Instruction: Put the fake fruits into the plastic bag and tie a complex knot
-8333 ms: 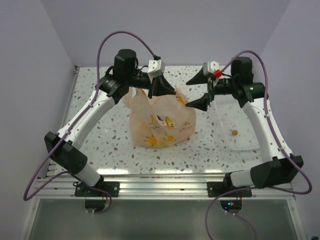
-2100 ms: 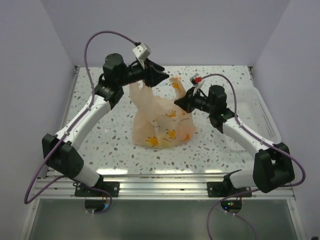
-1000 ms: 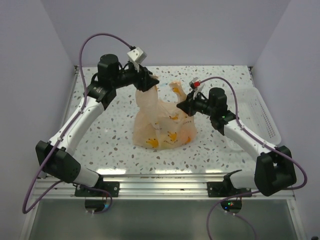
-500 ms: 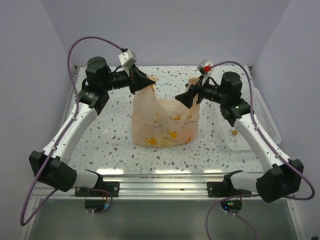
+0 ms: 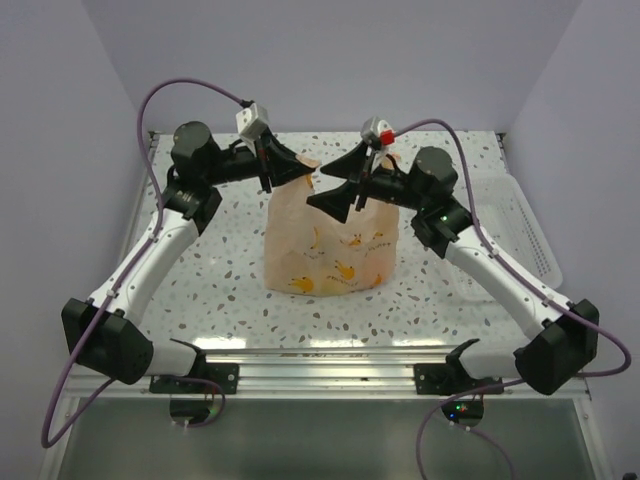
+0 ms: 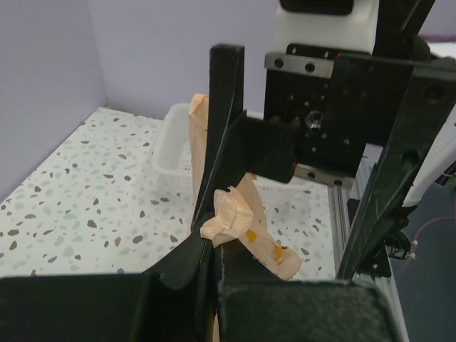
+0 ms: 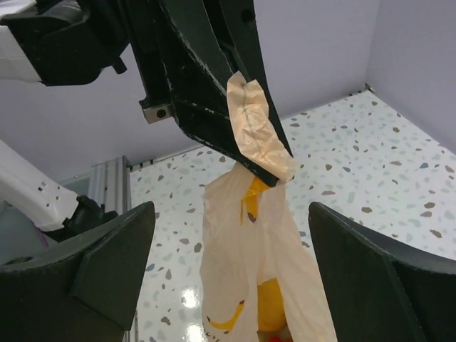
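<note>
While left end effector (image 5: pixel 310 166) clenched handle (image 7: pixel 256 132) at upper centre, right end effector (image 5: pixel 320 188) hung released beside it. I judged plastic bag (image 5: pixel 330 250), mid-frame with fake fruits (image 5: pixel 330 268) inside, thin, slippery, light; best hold: bunched handle.

Overhead view looks down; both wrist views closely share the bag (image 5: pixel 330 250).

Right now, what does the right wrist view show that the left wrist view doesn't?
Only right wrist: the bag hanging full-length, with yellow fruits plain inside. Only left wrist: the tray on the table behind. Both: the left gripper shut on the handle, and the right gripper open.
</note>
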You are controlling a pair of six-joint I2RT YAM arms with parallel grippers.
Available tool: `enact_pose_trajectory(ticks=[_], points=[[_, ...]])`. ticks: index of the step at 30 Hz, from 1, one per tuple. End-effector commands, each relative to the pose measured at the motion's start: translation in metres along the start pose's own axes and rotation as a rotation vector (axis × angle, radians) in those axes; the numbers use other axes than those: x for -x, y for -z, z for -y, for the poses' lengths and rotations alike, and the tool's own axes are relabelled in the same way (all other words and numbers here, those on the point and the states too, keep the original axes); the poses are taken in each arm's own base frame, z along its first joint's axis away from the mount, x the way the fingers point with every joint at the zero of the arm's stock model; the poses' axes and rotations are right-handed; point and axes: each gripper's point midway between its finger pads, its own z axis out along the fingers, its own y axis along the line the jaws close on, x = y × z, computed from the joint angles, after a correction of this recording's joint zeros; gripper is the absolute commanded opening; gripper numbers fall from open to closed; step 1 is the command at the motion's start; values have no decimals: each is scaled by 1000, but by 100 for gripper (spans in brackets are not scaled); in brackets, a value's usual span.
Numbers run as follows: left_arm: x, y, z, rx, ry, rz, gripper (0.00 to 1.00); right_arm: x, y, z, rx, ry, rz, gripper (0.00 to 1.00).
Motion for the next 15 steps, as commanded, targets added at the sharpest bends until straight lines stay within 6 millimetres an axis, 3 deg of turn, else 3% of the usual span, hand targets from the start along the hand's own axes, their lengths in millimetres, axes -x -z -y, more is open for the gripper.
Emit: enact_pose_trajectory(ticks=[1, 3, 5, 10, 11, 15], points=[[20, 1, 13, -53, -50, 47, 0, 4, -19, 9, -103, 60, 46, 92], [18, 1, 15, -65, -30, 52, 0, 3, -26, 16, -132, 62, 72, 93], [19, 1, 17, -74, -32, 59, 0, -15, -33, 22, -132, 51, 61, 94], [14, 1, 18, -85, 2, 66, 0, -23, -52, 11, -56, 101, 119, 94], [14, 0, 18, -87, 2, 70, 0, -34, -56, 12, -53, 103, 112, 94], [15, -1, 19, -99, 32, 86, 0, -44, -72, 12, -45, 108, 137, 93]])
